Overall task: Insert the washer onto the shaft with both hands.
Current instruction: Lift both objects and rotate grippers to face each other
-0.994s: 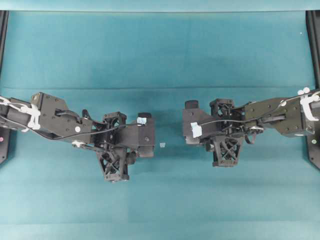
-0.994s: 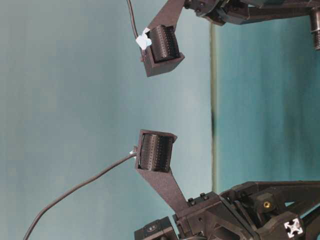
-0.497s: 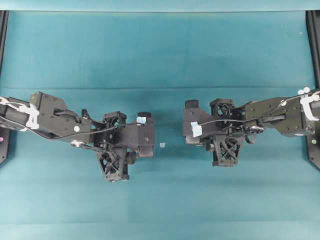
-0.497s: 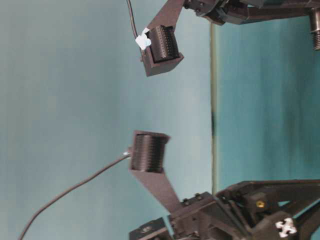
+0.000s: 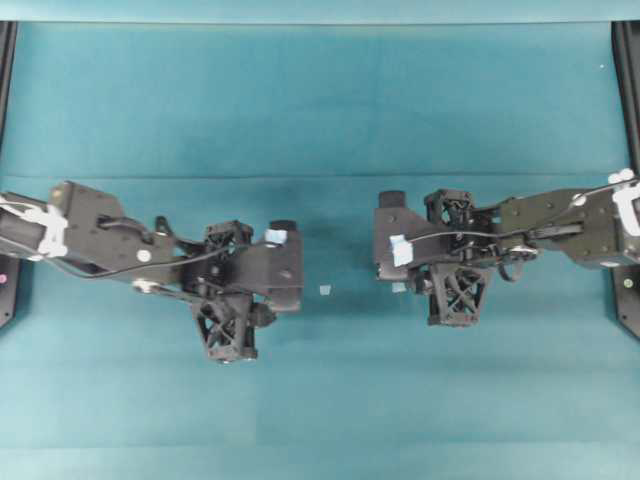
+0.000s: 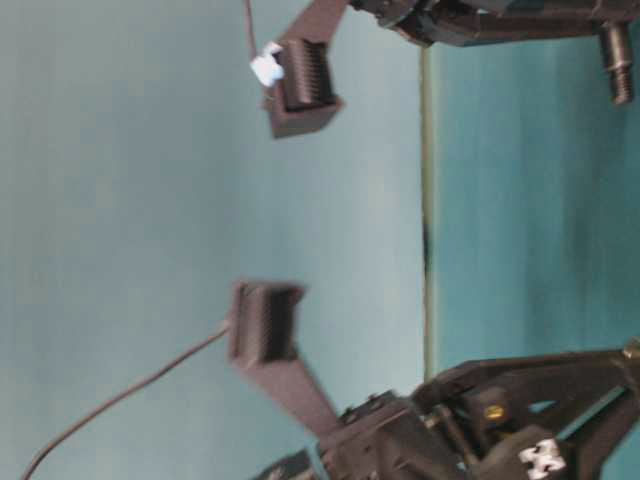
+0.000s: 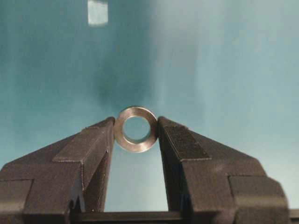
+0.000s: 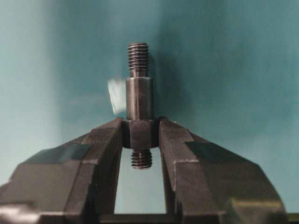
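Left claw (image 7: 136, 135) pinches washer (image 7: 136, 129) by its rim — small, smooth, likely slippery. Right claw (image 8: 140, 135) clamps shaft (image 8: 139, 105) at collar — rigid, threaded end free.

Seen from overhead, two black robot arms reached in from opposite sides and faced each other across a gap, wrists roughly level. The left gripper (image 7: 136, 133) had its two black fingers (image 7: 96, 144) closed on the rim of the washer (image 7: 136, 129), held upright at the fingertips. The right gripper (image 8: 140, 133) was clamped on the shaft (image 8: 139, 114), gripping its lower section, with the shaft standing straight out beyond the fingertips. In the table-level view, both arms appeared slightly blurred.
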You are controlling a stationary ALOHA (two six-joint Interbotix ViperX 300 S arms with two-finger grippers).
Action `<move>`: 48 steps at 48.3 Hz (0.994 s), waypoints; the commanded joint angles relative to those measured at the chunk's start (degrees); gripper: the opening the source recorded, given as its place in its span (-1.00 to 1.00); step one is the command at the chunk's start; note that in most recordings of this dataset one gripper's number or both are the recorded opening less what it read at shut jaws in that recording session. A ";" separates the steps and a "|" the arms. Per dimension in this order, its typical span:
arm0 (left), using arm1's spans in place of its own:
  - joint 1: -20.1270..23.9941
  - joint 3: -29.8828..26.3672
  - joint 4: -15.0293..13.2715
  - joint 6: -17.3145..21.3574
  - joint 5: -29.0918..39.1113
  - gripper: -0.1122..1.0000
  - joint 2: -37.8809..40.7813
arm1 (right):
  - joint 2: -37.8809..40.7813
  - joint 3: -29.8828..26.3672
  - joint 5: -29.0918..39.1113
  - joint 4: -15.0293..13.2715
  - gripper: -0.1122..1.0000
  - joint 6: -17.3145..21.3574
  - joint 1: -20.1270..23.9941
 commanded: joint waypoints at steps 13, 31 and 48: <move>0.18 7.03 0.09 0.70 -17.58 -0.15 -6.33 | -5.71 7.21 -16.00 1.67 -0.80 3.52 1.23; 1.41 9.14 0.09 0.26 -32.34 -0.15 -6.42 | -8.35 13.89 -31.38 1.67 -0.80 9.58 4.75; 1.49 9.23 0.09 -0.18 -37.35 -0.15 -5.54 | -7.12 15.12 -37.18 1.58 -0.80 10.90 7.29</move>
